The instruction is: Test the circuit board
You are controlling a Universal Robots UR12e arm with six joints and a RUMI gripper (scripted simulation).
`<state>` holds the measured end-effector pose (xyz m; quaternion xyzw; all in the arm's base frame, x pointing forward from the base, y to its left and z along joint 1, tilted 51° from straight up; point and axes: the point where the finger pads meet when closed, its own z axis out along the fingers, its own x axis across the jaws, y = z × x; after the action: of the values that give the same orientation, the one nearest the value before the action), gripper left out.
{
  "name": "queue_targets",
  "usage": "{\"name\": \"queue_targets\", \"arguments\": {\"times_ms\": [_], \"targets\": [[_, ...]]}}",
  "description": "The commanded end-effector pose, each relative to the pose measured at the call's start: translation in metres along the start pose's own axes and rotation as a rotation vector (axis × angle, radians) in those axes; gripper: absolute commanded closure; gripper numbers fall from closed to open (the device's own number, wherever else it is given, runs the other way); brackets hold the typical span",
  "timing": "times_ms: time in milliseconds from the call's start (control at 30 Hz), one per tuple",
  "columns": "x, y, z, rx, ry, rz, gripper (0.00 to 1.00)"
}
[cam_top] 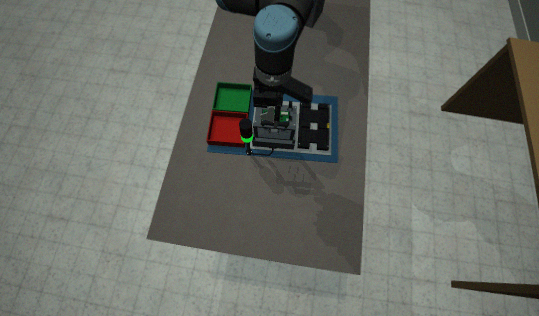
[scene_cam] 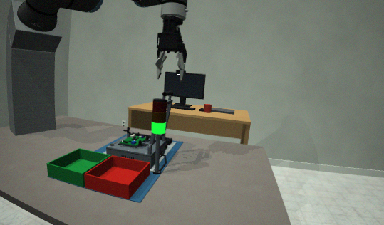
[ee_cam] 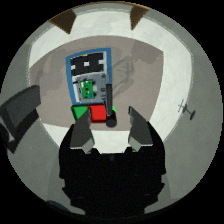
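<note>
1. Circuit board (cam_top: 284, 116) (scene_cam: 134, 139) (ee_cam: 87, 89): it lies in the tester (cam_top: 274, 133) (scene_cam: 129, 149) (ee_cam: 99, 82), green face and components upward.
2. The tester's lid (scene_cam: 168, 110) (ee_cam: 109, 99) is open and stands steeply up from one side of the tester.
3. The gripper (cam_top: 278, 112) (scene_cam: 170, 77) (ee_cam: 109, 107) is above the tester, well apart from the board. Its two fingers are spread about halfway, with a clear gap between them and nothing held.
4. The signal light (cam_top: 246, 134) (scene_cam: 158, 122) (ee_cam: 112, 116) glows green in its lowest coloured section; the sections above it are dark.
5. The green bin (cam_top: 233, 97) (scene_cam: 78, 165) (ee_cam: 79, 113) and the red bin (cam_top: 228, 128) (scene_cam: 117, 176) (ee_cam: 98, 113) sit side by side next to the tester. Both are empty, so the board is in neither.
6. The tray (cam_top: 314, 126) (ee_cam: 87, 64), with its black recesses, lies on the tester's other side from the bins.
7. A blue mat (cam_top: 334, 130) (scene_cam: 144, 195) (ee_cam: 69, 80) lies under the tester and tray.
8. Behind, in the exterior view, a desk (cam_top: 531, 80) (scene_cam: 188, 122) carries a monitor (scene_cam: 186, 85) and a red mug (scene_cam: 207, 108).
</note>
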<state>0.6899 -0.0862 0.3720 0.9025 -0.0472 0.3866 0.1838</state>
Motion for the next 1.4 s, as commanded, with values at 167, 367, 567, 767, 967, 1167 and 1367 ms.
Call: {"name": "queue_targets", "arguments": {"times_ms": [167,367,567,767,967,1167,1367], "targets": [[0.0005,0.0,-0.0013,0.0,0.001,0.0,0.41],[0.0005,0.0,-0.0013,0.0,0.001,0.0,0.41],[0.0005,0.0,-0.0013,0.0,0.001,0.0,0.41],[0.0005,0.0,-0.0013,0.0,0.001,0.0,0.41],[0.0005,0.0,-0.0013,0.0,0.001,0.0,0.41],[-0.001,0.0,-0.0013,0.0,0.001,0.0,0.41],[-0.0095,0.0001,-0.0013,0.0,0.001,0.0,0.41]]}}
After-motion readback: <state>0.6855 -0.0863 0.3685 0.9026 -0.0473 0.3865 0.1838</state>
